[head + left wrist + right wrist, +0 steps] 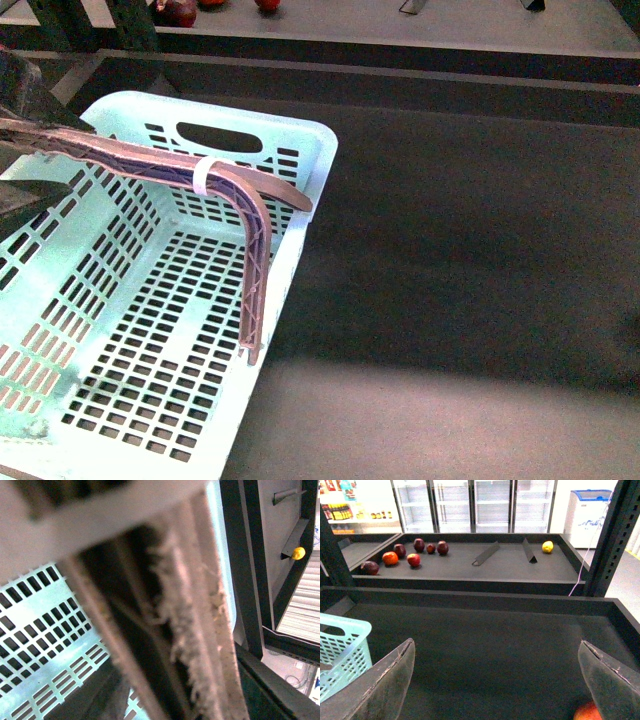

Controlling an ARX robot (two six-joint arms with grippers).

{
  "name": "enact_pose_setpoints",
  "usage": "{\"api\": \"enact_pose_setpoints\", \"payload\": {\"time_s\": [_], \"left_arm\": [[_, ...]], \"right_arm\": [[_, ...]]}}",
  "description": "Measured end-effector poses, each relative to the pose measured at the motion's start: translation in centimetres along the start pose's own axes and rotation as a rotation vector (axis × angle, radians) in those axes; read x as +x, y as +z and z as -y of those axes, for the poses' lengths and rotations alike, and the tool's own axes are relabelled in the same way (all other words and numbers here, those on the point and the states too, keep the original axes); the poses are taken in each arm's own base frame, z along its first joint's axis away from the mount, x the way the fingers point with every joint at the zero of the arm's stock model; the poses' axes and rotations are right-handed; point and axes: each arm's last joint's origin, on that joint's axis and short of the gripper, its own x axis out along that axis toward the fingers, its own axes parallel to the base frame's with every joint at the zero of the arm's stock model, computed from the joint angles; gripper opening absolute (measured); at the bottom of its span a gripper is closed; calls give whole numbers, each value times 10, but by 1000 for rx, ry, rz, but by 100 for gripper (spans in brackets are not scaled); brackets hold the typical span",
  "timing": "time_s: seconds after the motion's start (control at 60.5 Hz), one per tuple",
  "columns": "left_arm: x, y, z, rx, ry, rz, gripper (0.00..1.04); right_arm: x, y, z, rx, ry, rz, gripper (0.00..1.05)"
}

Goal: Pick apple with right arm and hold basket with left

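Note:
The light turquoise basket [120,330] stands at the left of the dark shelf surface, and a corner of it shows in the right wrist view [342,650]. Its mauve swing handle [240,195] with a white band is raised. My left gripper [22,125] is shut on the handle's far-left end, and the handle [195,630] fills the left wrist view, blurred. My right gripper [496,645] is open over bare dark surface. The apple [586,713], red with an orange-yellow tinge, peeks out low beside one fingertip [605,680], inside the gap. It is out of the front view.
A raised back shelf [510,562] carries several red and dark purplish fruits [413,559], a lemon [548,546] and two slanted dividers [486,553]. A dark rim [470,600] separates the two levels. Upright posts [610,540] flank the shelves, with glass-door fridges behind.

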Motion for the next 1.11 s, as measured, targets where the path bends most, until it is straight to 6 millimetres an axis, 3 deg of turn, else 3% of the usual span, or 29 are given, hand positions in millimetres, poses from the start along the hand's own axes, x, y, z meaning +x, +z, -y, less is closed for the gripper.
{"api": "enact_pose_setpoints", "payload": {"time_s": [0.083,0.149,0.281,0.463,0.678,0.876,1.025,1.107], "left_arm": [[0,2,3,-6,-3,2,37],[0,3,6,-44,-8,2,20],[-1,4,8,-117,-14,-8,8],[-8,3,15,-75,-26,-9,7],[-25,-9,40,32,-82,-29,7],[-29,-35,79,121,-162,-102,7],[-34,-68,119,209,-253,-190,7],[-37,-81,132,237,-288,-216,7]], "right_arm": [[0,0,0,0,0,0,96],[0,0,0,0,0,0,96],[0,0,0,0,0,0,96],[0,0,0,0,0,0,96],[0,0,0,0,0,0,96],[0,0,0,0,0,0,96],[0,0,0,0,0,0,96],[0,0,0,0,0,0,96]]}}
